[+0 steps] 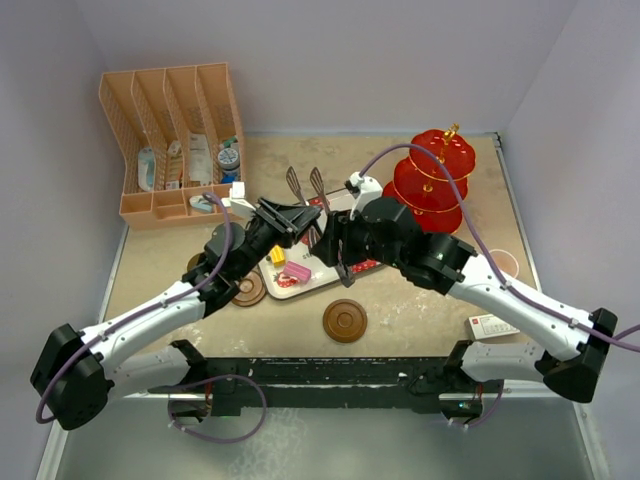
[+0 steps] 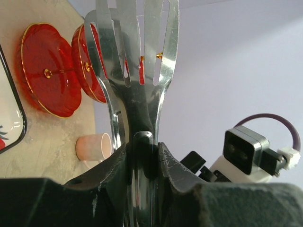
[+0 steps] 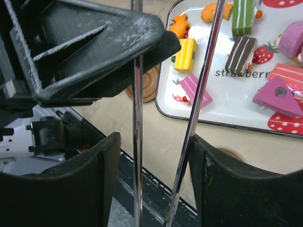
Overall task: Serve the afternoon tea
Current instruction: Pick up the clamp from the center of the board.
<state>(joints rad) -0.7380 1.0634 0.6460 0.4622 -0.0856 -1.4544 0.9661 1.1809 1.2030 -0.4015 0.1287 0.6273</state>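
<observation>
**Top view:** over the strawberry-print tray (image 1: pixel 318 282) at mid-counter (image 1: pixel 410 310), the left gripper (image 1: pixel 300 215) and right gripper (image 1: pixel 325 245) meet at the metal tongs (image 1: pixel 305 185). The red three-tier stand (image 1: pixel 432 180) rises behind to the right, one brown saucer (image 1: pixel 345 321) lies in front, and a second saucer (image 1: pixel 248 289) lies beside the tray's left edge.
**Left wrist view:** the left gripper is clamped on the tongs just below their slotted blades, with the stand and a pink mug (image 2: pixel 92 146) beyond.
**Right wrist view:** the right gripper's fingers (image 3: pixel 102 184) stand apart on either side of the tongs' two arms, a gap showing beside one arm, and the toy cakes (image 3: pixel 187 54) lie on the tray.
</observation>
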